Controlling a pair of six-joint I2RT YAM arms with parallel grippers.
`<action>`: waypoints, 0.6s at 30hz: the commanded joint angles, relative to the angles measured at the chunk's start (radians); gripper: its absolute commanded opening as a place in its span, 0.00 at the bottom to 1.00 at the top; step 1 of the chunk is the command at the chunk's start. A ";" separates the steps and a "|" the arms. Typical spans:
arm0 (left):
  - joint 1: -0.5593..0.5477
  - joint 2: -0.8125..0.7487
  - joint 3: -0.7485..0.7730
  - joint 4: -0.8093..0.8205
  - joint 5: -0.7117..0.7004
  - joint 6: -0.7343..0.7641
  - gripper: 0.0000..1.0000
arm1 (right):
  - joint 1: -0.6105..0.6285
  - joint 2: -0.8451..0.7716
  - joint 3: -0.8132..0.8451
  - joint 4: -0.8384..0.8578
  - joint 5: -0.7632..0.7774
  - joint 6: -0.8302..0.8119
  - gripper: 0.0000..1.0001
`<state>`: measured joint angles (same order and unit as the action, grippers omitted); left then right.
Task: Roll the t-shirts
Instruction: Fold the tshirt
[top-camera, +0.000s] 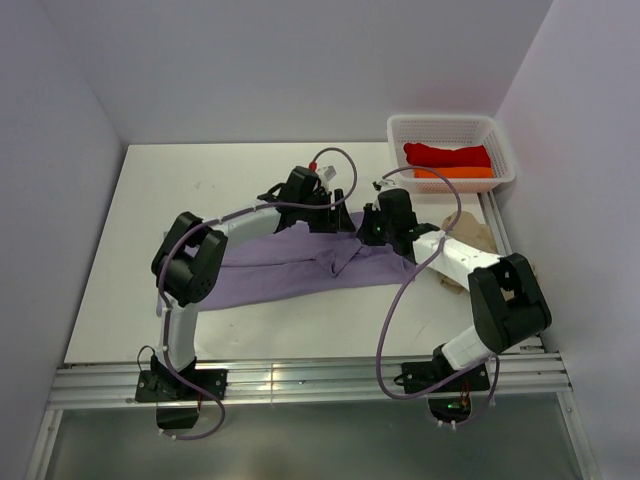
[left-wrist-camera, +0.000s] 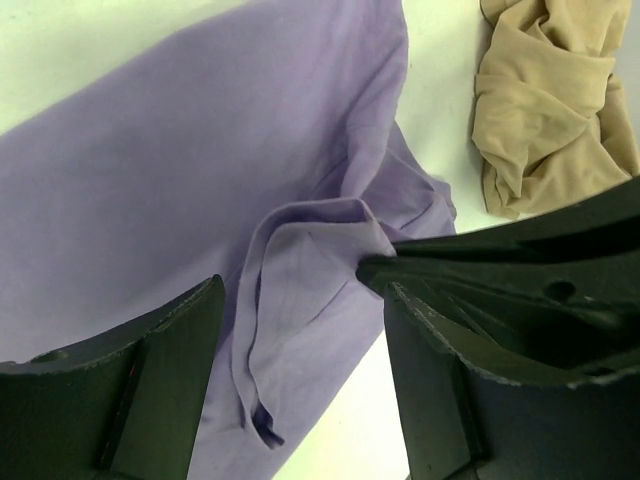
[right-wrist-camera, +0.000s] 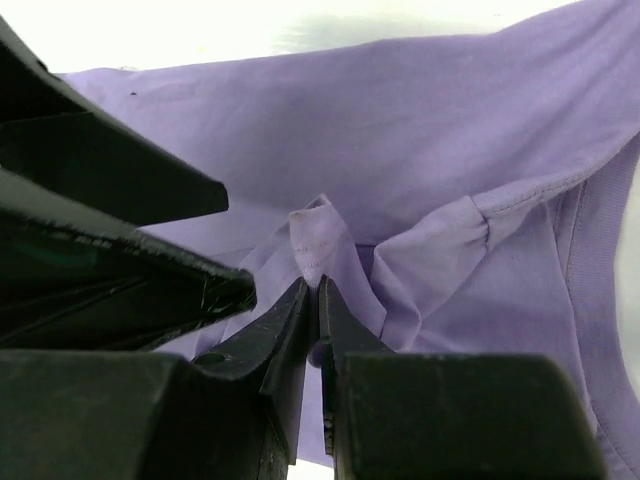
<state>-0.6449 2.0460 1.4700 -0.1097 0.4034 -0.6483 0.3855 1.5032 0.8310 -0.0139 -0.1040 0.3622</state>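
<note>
Two arms meet over lavender shirt

Left gripper (left-wrist-camera: 302, 292) hovers, jaws apart, above the lavender t-shirt (top-camera: 270, 272) spread across the table (top-camera: 150, 200). Just beside it, the right gripper (right-wrist-camera: 312, 287) is pinched tight on a raised fold of it. Rolling evenly likely needs the left to grip the same edge alongside. Further right lies a crumpled beige t-shirt (top-camera: 470, 232); the red t-shirt (top-camera: 447, 155) and orange t-shirt (top-camera: 455, 172) sit in a white basket (top-camera: 440, 120). No label or writing is legible.
</note>
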 joint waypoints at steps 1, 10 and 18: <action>0.001 -0.001 0.012 0.099 0.031 -0.004 0.70 | 0.001 -0.044 -0.007 0.055 -0.014 0.003 0.16; -0.001 0.026 0.072 0.097 0.029 -0.017 0.69 | 0.001 -0.057 -0.013 0.039 -0.036 0.001 0.15; 0.002 0.008 0.059 0.100 0.035 -0.050 0.67 | 0.001 -0.155 -0.104 0.026 0.001 0.012 0.14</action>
<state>-0.6430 2.0750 1.5040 -0.0486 0.4217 -0.6785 0.3855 1.4246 0.7513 -0.0036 -0.1204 0.3702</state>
